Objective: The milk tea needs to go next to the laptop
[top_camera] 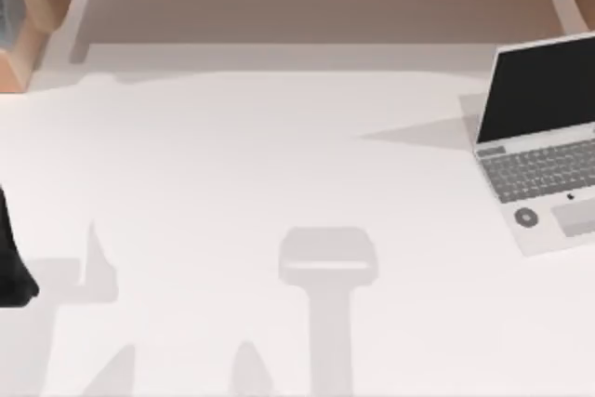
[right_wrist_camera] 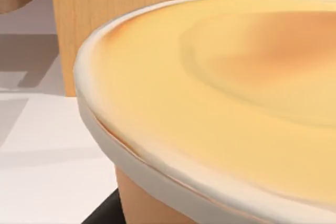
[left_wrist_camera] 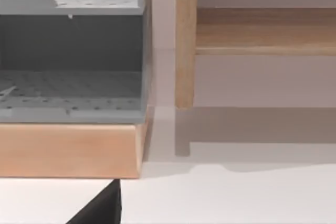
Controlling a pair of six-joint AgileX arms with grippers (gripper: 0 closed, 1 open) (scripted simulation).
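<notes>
1. Milk tea cup (right_wrist_camera: pixel 220 108) sits right up against my right wrist camera: a wide tan top with a white rim and an orange-tan body below, over the white table (right_wrist_camera: pixel 42 171), with a wooden panel (right_wrist_camera: pixel 89 19) behind it.
2. I cannot place the cup on the table from the top view.
3. Laptop (top_camera: pixel 544 141) is open at the right edge of the table, toward the far side, black screen up, grey keyboard and touchpad facing near.
4. My left arm (top_camera: pixel 11 262) is a dark shape at the table's left edge.
5. Left wrist camera faces a grey perforated shelf unit (left_wrist_camera: pixel 71 56) on a wooden base (left_wrist_camera: pixel 68 150), with a wooden post (left_wrist_camera: pixel 185 40) beside it.
6. Right gripper: cannot tell how far open it is, but it has the cup.
7. Left gripper: cannot tell either.
</notes>
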